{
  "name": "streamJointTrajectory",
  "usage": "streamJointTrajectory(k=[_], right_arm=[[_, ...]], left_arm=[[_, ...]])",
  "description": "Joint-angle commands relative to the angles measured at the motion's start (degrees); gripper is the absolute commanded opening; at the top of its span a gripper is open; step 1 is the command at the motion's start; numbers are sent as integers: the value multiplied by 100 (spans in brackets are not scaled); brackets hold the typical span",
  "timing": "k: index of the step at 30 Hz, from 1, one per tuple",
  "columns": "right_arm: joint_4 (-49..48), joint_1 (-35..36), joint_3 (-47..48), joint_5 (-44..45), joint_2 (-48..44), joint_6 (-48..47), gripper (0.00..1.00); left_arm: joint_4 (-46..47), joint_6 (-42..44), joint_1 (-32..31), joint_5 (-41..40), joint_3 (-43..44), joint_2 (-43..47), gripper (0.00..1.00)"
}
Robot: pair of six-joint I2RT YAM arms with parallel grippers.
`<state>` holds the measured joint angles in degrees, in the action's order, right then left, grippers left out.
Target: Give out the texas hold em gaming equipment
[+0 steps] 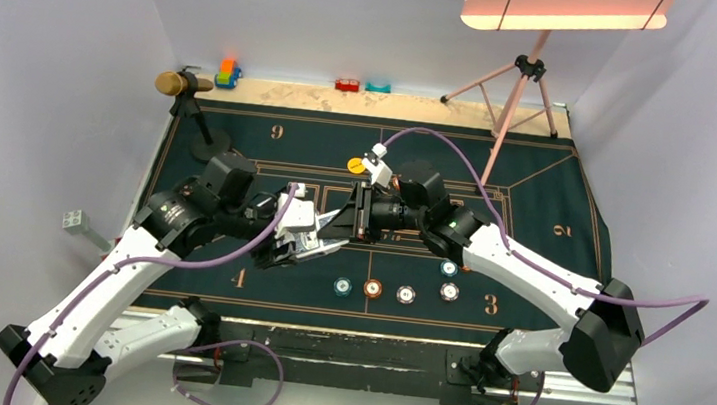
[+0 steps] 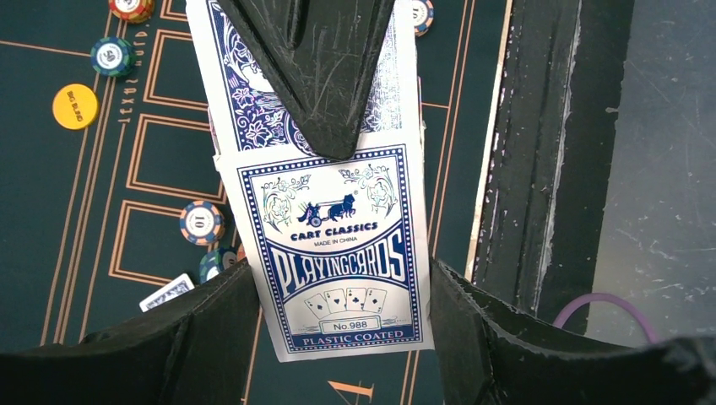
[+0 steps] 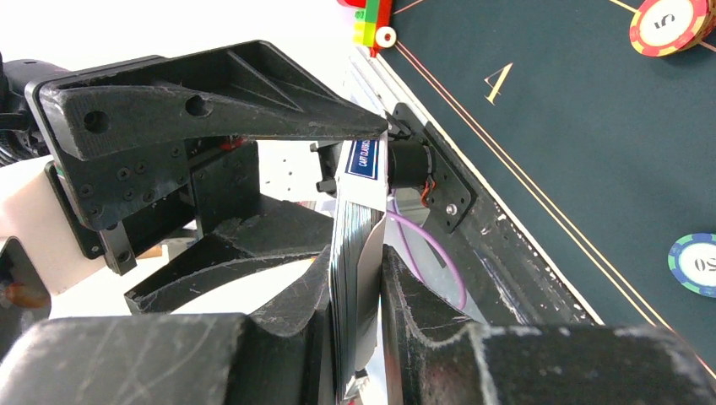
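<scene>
A blue-and-white playing card box (image 2: 338, 270) hangs over the green mat between my left gripper's (image 2: 342, 283) fingers, which press on both of its long edges. My right gripper (image 3: 359, 257) is shut on the blue-backed deck of cards (image 3: 353, 245), seen edge-on and sticking out of the box top. In the left wrist view one right finger (image 2: 312, 67) lies across the card backs. From above, both grippers (image 1: 325, 247) (image 1: 359, 213) meet at mid-table. Striped chips (image 1: 373, 288) lie in a row on the mat near me, and a yellow disc (image 1: 356, 165) lies behind the grippers.
The dark green gold-lined mat (image 1: 537, 191) covers the table. A small stand (image 1: 190, 94) is at the back left, and a pink tripod (image 1: 524, 74) at the back right. Colourful toys (image 1: 228, 73) (image 1: 349, 85) line the far edge. A single card (image 2: 166, 292) lies by more chips (image 2: 203, 223).
</scene>
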<state>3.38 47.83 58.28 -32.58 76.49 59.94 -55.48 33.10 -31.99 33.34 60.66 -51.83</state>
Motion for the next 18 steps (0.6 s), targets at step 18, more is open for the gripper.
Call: streamJointTrajectory(k=[18], right_arm=[[-223,-20,438,351,58,110,12]], left_arm=[[0,-291,-25,196,155,-249,80]])
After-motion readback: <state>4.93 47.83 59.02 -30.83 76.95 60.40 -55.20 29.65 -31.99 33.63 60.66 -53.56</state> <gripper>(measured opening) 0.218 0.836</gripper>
